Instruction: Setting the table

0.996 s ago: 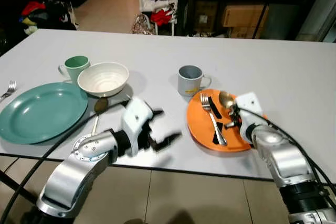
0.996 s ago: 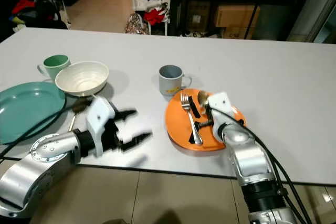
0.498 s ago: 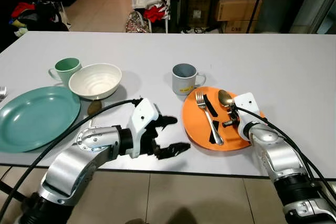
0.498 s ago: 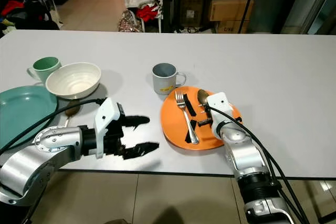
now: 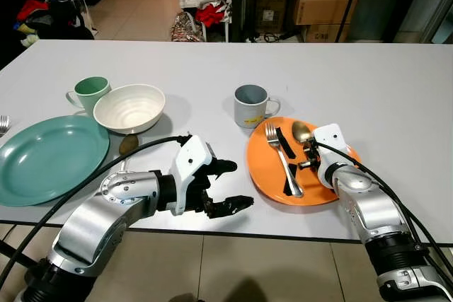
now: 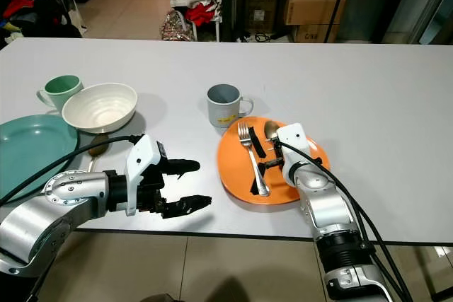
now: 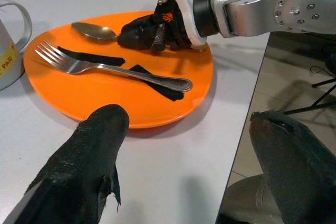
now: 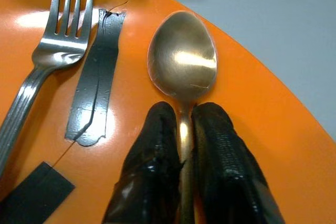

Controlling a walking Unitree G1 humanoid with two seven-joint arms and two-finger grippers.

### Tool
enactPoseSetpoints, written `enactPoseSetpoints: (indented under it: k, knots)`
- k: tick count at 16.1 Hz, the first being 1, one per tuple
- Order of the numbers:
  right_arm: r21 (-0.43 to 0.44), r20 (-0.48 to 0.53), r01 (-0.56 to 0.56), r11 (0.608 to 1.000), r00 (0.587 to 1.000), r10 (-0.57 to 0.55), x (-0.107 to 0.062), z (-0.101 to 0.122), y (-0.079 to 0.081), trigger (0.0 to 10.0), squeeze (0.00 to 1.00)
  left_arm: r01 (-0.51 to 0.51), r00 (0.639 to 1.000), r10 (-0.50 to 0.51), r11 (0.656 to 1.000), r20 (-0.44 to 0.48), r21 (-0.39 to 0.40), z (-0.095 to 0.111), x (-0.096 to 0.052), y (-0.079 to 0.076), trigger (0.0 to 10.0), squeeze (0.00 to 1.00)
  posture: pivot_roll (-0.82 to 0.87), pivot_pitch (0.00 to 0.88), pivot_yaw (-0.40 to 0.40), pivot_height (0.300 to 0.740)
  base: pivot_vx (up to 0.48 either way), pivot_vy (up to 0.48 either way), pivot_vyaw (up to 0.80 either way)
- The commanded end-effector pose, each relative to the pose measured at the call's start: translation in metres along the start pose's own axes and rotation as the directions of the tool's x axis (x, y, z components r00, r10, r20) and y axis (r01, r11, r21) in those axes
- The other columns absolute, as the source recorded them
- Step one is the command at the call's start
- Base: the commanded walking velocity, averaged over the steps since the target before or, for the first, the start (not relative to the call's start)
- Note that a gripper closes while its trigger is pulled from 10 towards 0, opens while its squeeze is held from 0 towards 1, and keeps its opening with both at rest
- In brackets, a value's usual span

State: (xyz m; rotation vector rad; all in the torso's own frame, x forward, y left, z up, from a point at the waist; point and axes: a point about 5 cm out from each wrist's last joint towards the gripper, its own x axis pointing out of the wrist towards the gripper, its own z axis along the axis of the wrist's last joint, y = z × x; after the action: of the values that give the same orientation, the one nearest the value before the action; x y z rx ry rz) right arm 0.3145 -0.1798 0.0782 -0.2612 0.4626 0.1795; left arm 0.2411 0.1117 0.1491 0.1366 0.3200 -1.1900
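Since a second ago the left hand (image 5: 228,185) has slid right along the near table (image 5: 396,90) edge, fingers wide and empty. Just right of it, the right hand (image 8: 181,169) pinches the spoon (image 8: 182,61) handle on the orange plate (image 5: 272,175), beside the fork (image 5: 284,160). Next it likely must lift the spoon clear without tipping it. Farther off, the grey mug (image 5: 252,105) bears a yellow label, unreadable.

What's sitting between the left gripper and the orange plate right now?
Nothing: in the left wrist view, only bare white table lies between the open left gripper and the orange plate. The fork lies on the plate itself.
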Motion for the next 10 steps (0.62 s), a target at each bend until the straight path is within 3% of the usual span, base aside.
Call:
enactPoseSetpoints:
  k: [1, 5, 7, 8, 10]
  knots:
    - [0.024, -0.054, -0.012, 1.0, 0.998, 0.013, -0.001, -0.011, 0.004, 10.0, 1.0, 0.001, 1.0, -0.001, 1.0, -0.018, 0.002, -0.001, -0.001, 0.002, 10.0, 0.0, 0.01, 0.0, 0.073, 0.74, 0.0, 0.0, 0.0]
    - [0.089, 0.061, 0.0, 0.996, 0.998, -0.006, -0.021, 0.01, -0.001, 10.0, 1.0, -0.014, 1.0, 0.014, 1.0, 0.026, 0.007, 0.006, -0.004, 0.003, 10.0, 0.0, 0.01, 0.0, 0.077, 0.74, 0.0, 0.0, 0.0]
    - [0.079, 0.196, 0.042, 0.996, 0.979, -0.057, -0.054, 0.04, -0.008, 10.0, 1.0, -0.068, 0.993, 0.067, 0.998, 0.094, 0.008, 0.017, -0.012, 0.006, 10.0, 0.0, 0.01, 0.0, 0.084, 0.74, 0.0, 0.0, 0.0]
    - [0.03, 0.246, 0.058, 0.998, 0.967, -0.064, -0.066, 0.047, -0.006, 10.0, 1.0, -0.115, 0.985, 0.114, 0.993, 0.132, 0.004, 0.022, -0.015, 0.008, 10.0, 0.0, -0.01, 0.0, 0.09, 0.74, 0.0, 0.0, 0.0]
    - [-0.01, 0.321, 0.038, 0.999, 0.946, -0.033, -0.08, 0.053, 0.003, 10.0, 1.0, -0.214, 0.959, 0.21, 0.977, 0.192, -0.002, 0.029, -0.018, 0.009, 10.0, 0.0, -0.01, 0.0, 0.088, 0.74, 0.0, 0.0, 0.8]
